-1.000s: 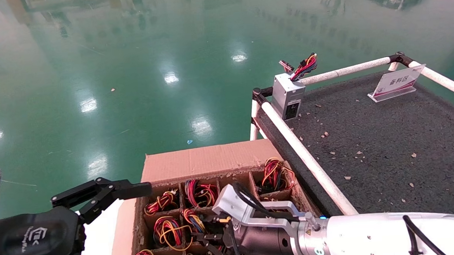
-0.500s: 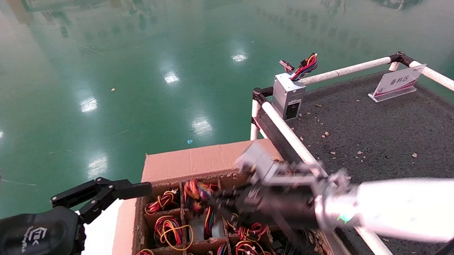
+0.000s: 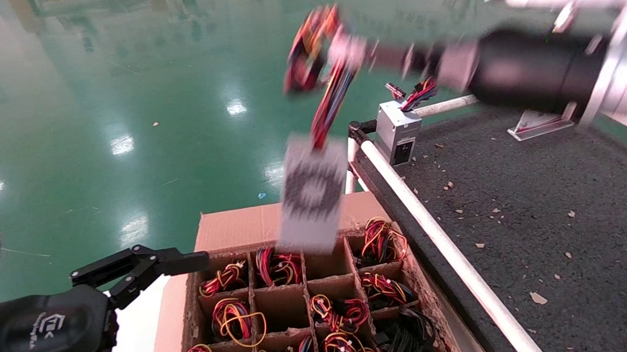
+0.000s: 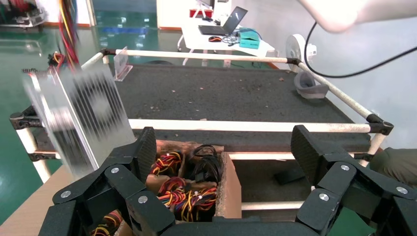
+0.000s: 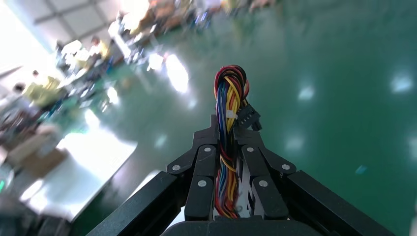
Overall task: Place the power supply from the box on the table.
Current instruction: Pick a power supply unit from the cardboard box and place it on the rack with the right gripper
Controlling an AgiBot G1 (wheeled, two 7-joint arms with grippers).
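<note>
Right claw [image 5: 227,147]: clenched on the wires [image 3: 324,103], since the cells leave no room to grip the body.
Supply [image 3: 310,193]: dangling above the box [image 3: 273,223], short of the table [image 3: 534,196].
Left claw [image 4: 221,147]: released, parked beside the box.

At frame centre, the power supply [image 3: 310,195] is silver-grey with a dark honeycomb grille, its wire bundle [image 3: 323,68] red, yellow, black and blue. The box [image 3: 297,284] at the bottom is brown. At right, the surface [image 3: 534,196] is dark grey, flecked tan, with white rails [image 3: 434,228]. The floor [image 3: 127,100] is glossy green.
</note>
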